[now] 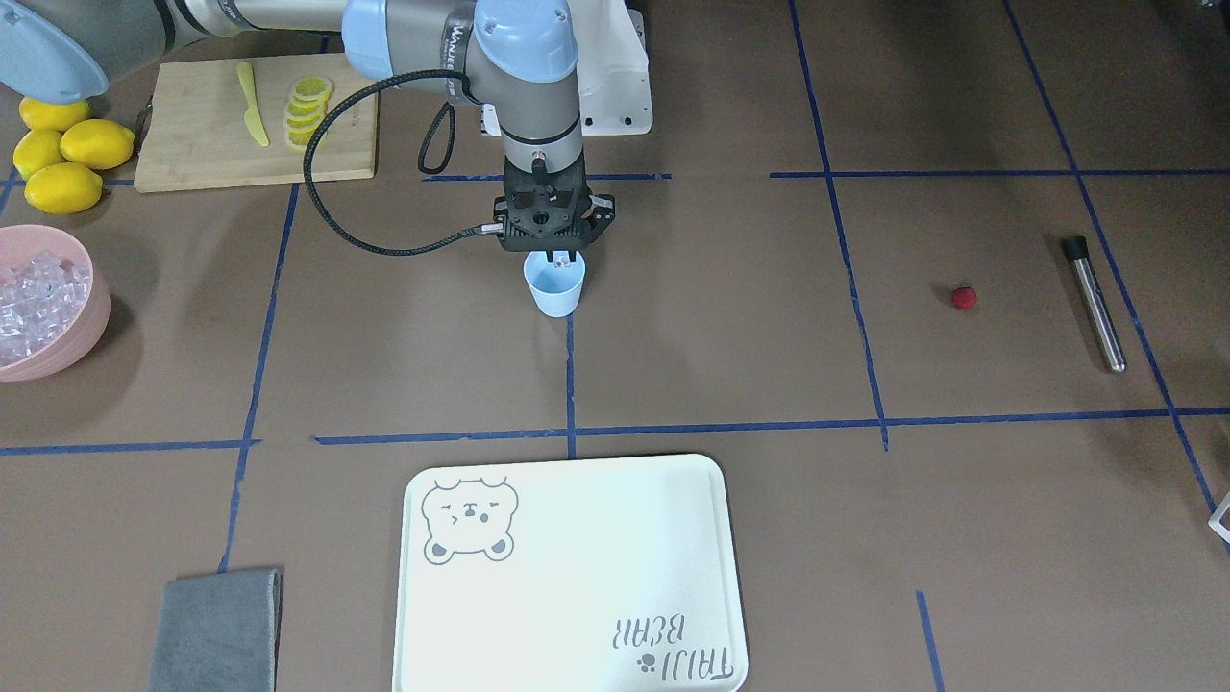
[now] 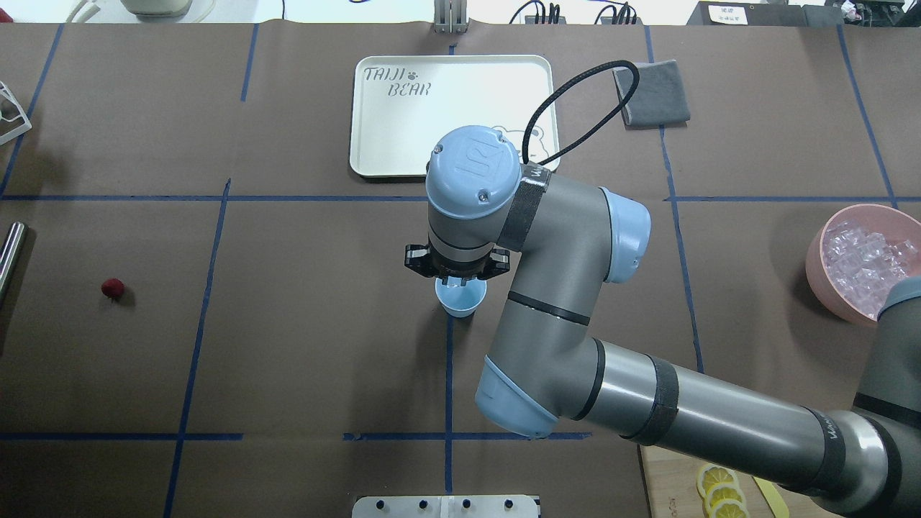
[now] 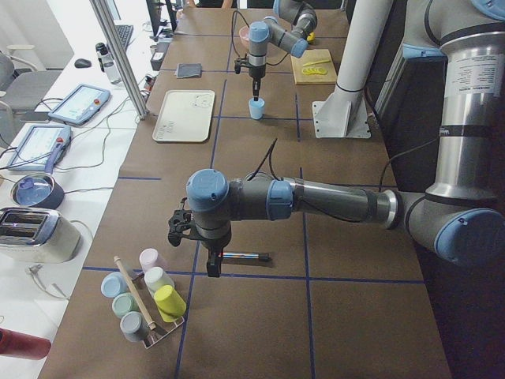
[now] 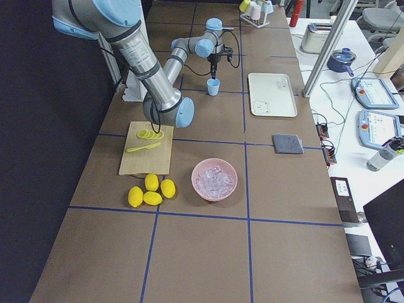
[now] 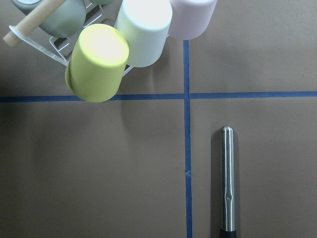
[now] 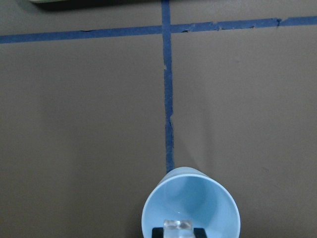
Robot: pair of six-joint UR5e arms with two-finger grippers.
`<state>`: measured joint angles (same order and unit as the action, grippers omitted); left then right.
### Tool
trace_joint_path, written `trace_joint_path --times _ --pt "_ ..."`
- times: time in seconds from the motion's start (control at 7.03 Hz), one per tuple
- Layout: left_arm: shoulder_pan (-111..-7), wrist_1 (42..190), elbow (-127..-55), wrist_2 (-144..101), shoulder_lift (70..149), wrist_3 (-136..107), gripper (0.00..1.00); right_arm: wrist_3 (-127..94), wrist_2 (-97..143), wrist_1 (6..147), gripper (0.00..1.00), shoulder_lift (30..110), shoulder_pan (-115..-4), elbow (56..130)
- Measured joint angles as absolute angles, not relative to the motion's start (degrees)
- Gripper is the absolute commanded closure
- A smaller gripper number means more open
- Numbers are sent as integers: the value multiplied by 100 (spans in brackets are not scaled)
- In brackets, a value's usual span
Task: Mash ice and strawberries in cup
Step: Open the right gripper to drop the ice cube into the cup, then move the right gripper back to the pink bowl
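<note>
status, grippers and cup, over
Right gripper shut on ice cube over cup. Left gripper state unclear, near metal rod. Strawberry out on table, nothing blocking cup.

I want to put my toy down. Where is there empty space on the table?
Bare room lies between the cup and the strawberry, and between cup and pink bowl. The tray is bare too. It is crowded by the lemons and cutting board.

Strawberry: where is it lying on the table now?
In the overhead view the strawberry lies on the table's left side, near the steel rod at the edge, far from the cup.
</note>
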<state>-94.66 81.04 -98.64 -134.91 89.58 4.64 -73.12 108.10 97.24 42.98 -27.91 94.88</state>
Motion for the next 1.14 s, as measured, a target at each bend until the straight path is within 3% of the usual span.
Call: trace_joint_path --times 0.14,0.43,0.57,0.71,1.14 --pt "-9466 8104 -9865 -13491 8962 454 0 -7312 10810 9730 52 4306 -2783 9486" --pt "-9466 8104 -9862 -13519 8964 449 0 -7313 10810 9731 45 4314 -2778 9484" --pt "-9466 8103 -9862 -13535 8965 448 0 -7313 10811 9730 32 4321 -2778 9485" --pt "-9466 8103 -9863 -13540 8965 448 0 -7313 10809 9730 2 4329 -2778 9488" --pt "-9467 8104 -9905 -13559 8965 446 0 -7320 10802 9724 1 4341 -2779 9507"
